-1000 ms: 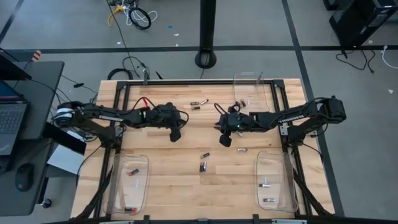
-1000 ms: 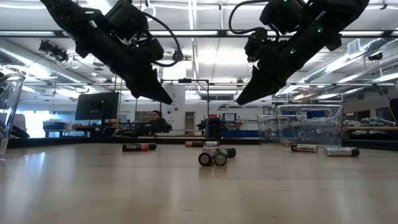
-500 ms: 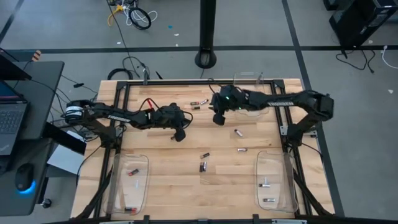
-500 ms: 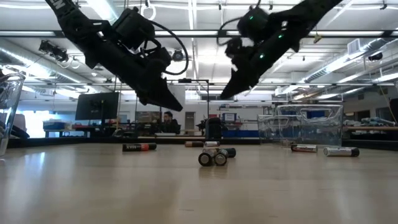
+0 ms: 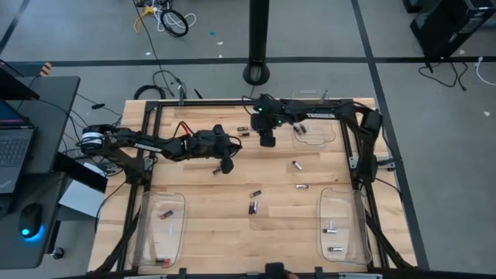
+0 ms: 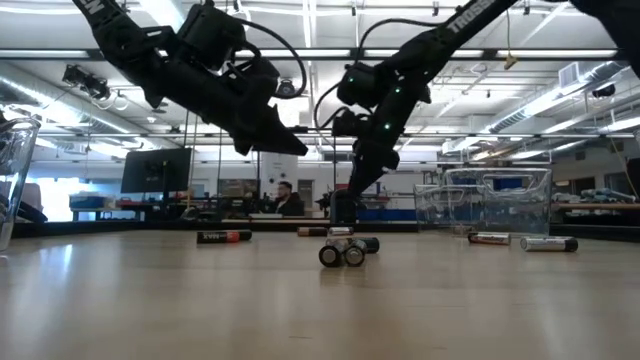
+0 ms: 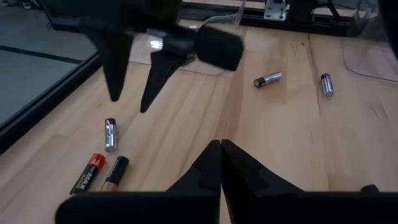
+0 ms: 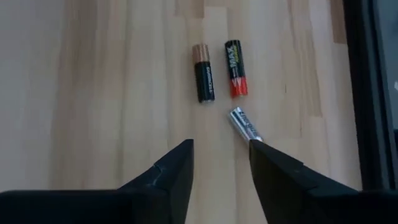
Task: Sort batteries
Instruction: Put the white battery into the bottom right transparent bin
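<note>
Right end effector [image 8: 221,163], fingers apart, hovers over our silver battery [image 8: 245,124] beside the black battery [image 8: 204,81] and red battery [image 8: 236,76]; left end effector [image 7: 221,149], pinched together, waits nearby.

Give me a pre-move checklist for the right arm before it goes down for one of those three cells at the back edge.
1. Right gripper open: ok, a clear gap between the fingers.
2. Target in line: ok, the silver battery lies just ahead of the gap.
3. Neighbours clear: cannot tell; the black battery and the red-banded battery lie close by, apart from the silver one.
4. Right gripper empty: ok, nothing between the fingers.
5. Left gripper out of the way: ok, shut and empty, but near the right gripper in the high view.
6. Height above the table: cannot tell.
</note>
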`<state>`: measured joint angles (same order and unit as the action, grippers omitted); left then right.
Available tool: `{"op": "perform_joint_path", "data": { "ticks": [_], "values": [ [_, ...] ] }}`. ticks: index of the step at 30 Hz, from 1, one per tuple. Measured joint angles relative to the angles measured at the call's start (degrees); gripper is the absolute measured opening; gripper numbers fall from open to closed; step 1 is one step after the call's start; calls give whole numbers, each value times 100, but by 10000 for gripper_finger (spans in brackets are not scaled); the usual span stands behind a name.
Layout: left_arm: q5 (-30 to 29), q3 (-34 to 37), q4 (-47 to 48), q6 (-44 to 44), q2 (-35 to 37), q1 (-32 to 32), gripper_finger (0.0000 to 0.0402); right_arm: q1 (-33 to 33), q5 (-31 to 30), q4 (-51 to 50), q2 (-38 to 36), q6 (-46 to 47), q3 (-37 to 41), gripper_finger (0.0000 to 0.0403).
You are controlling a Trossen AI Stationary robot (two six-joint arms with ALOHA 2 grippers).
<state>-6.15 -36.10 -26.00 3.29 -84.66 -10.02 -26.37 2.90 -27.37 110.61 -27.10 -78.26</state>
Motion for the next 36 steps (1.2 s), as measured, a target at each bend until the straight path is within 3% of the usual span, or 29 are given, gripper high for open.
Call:
{"op": "perform_joint_path", "data": {
  "ticks": [10, 20, 25, 36],
  "values": [
    [0, 0, 11, -4, 2, 0, 14, -299, 20, -57, 716, -808, -453, 238],
    [4, 0, 18, -4, 4, 0, 14, -578, 90, 11, 1297, -1107, -792, 235],
    [7, 0, 47, -24, 7, 0, 14, -648, 396, -134, 1360, -1096, -821, 201],
    [8, 0, 74, -133, 7, 0, 14, -631, 649, -728, 1337, -1039, -816, 57]
  ]
}}
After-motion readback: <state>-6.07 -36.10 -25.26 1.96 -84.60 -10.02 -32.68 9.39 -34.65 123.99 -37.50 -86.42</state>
